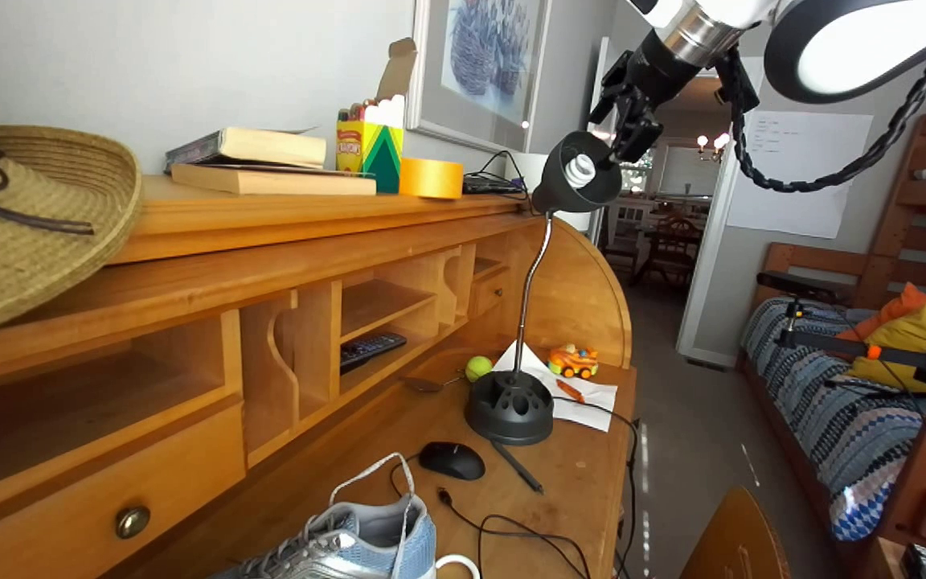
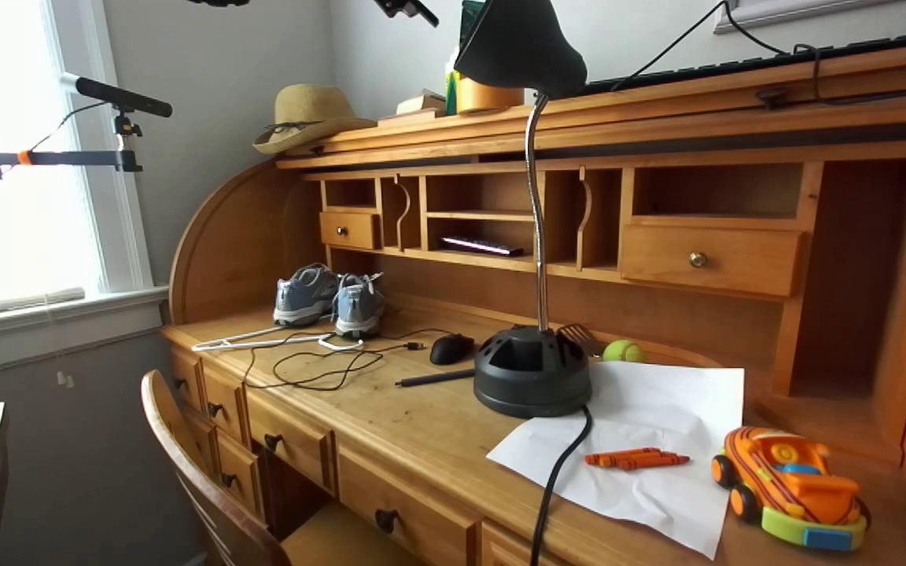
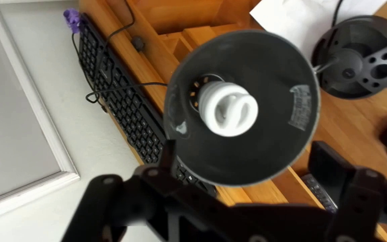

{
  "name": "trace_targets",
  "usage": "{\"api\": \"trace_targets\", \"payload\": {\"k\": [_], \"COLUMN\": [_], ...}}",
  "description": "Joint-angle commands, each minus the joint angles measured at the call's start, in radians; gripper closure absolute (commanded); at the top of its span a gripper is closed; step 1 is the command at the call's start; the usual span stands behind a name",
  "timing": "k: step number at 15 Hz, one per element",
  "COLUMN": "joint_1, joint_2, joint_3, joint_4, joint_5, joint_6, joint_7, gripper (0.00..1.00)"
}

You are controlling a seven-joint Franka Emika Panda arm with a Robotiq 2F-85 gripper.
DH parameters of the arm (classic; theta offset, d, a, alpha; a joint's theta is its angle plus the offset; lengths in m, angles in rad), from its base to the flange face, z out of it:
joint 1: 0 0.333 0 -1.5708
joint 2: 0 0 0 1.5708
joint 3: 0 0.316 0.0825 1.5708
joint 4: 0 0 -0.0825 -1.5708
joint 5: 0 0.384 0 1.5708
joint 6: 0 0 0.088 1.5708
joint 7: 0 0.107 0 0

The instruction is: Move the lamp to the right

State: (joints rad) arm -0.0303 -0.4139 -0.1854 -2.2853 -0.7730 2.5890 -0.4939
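Observation:
The black lamp stands upright on the desk, its round base [image 1: 510, 414] partly on white paper. Its base also shows in an exterior view [image 2: 532, 377] and in the wrist view [image 3: 358, 57]. The thin stem rises to a round head [image 1: 567, 189], whose white bulb faces my gripper. The head also shows in an exterior view [image 2: 520, 51]. My gripper [image 1: 622, 133] is close to the head's open side. In the wrist view, my gripper [image 3: 245, 148] is open, with the head's lower rim seen between the fingers. Whether a finger touches the rim, I cannot tell.
A keyboard [image 3: 123, 101] lies on the desk's top shelf beside the head, below a framed picture [image 1: 487, 64]. Near the base are a black mouse [image 1: 452, 461], a tennis ball [image 2: 624, 350], orange crayons [image 2: 635, 458] and a toy car [image 2: 795, 483]. Shoes [image 2: 359, 305] stand farther along.

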Motion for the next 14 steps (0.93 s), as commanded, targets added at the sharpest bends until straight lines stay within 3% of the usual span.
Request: {"api": "trace_targets", "payload": {"k": [1,4,7,14], "joint_1": [0.021,0.018,-0.012,-0.041], "joint_2": [-0.104,-0.162,-0.214,-0.343], "joint_3": [0.085,0.161,0.22,0.235], "joint_4": [0.015,0.055,0.077,0.063], "joint_5": [0.123,0.208,0.218,0.273], "joint_6": [-0.196,-0.379,-0.516,-0.698], "joint_7": [0.03,0.152,0.289,0.558], "gripper": [0.0,0.0,0.0,0.0]}}
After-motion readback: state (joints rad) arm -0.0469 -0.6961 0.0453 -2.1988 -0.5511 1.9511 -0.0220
